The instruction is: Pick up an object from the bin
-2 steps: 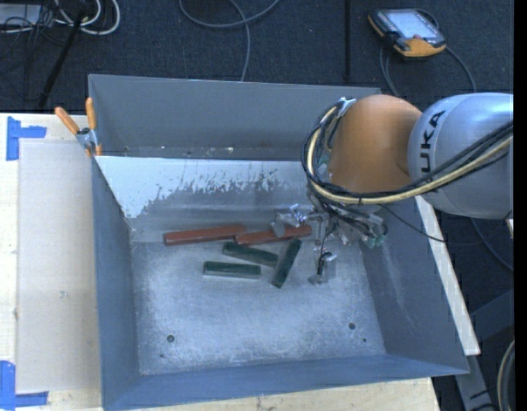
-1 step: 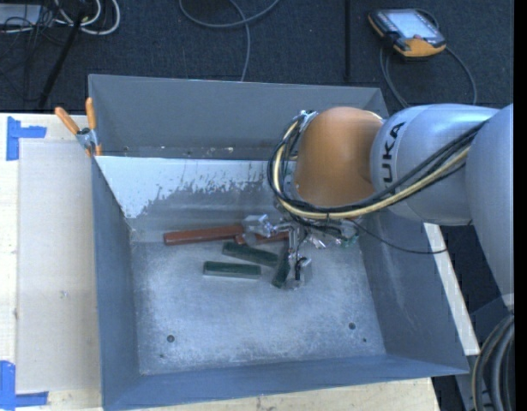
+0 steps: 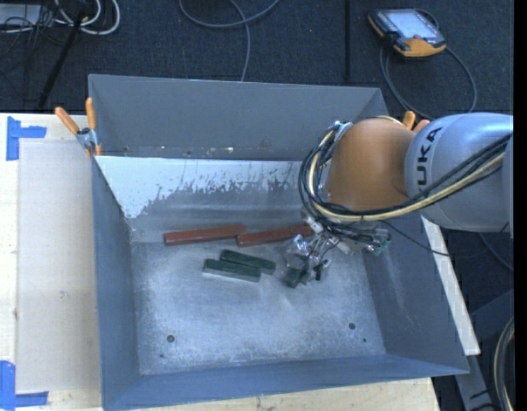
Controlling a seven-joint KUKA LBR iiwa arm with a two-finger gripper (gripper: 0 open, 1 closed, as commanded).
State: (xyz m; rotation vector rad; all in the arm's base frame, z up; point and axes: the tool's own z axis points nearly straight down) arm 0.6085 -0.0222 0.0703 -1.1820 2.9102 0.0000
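Your gripper hangs over the small dark block, 3 o'clock of the green bars; you cannot tell its claw's spread, and an off-centre close could flick the block away

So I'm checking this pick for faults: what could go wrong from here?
1. The claw is low in the bin, crowded between the end of a brown bar and a small dark block. It may nudge one of them away instead of gripping it.
2. The two green bars lie side by side just left of the claw. A sideways shift could push or snag them.
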